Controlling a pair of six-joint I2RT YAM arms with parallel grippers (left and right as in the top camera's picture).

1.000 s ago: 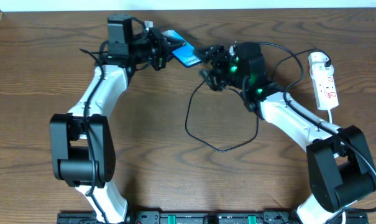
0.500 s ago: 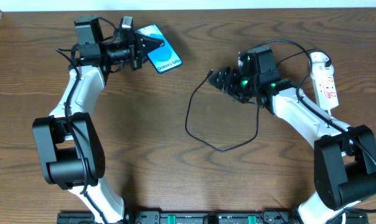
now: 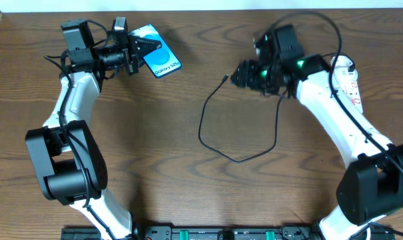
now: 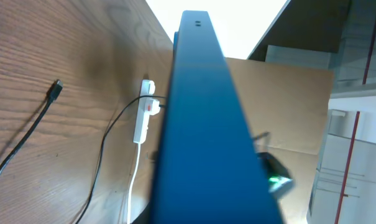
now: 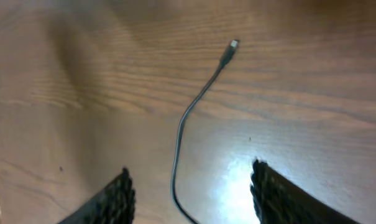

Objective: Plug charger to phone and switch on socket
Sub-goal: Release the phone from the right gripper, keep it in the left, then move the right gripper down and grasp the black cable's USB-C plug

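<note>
Wooden worktop is stretching under one phone (image 3: 162,63), which the left end effector (image 3: 146,47) is pinching at the far left. Its screen is facing up, and its long axis is running diagonally from far-left to near-right. One charger (image 3: 200,133) is looping mid-worktop, plug tip pointing toward the far edge. The right arm is bending inward, its end effector (image 5: 191,186) hovering beside that tip with fingers spread and empty. One socket (image 4: 144,118) is lying far right.
</note>
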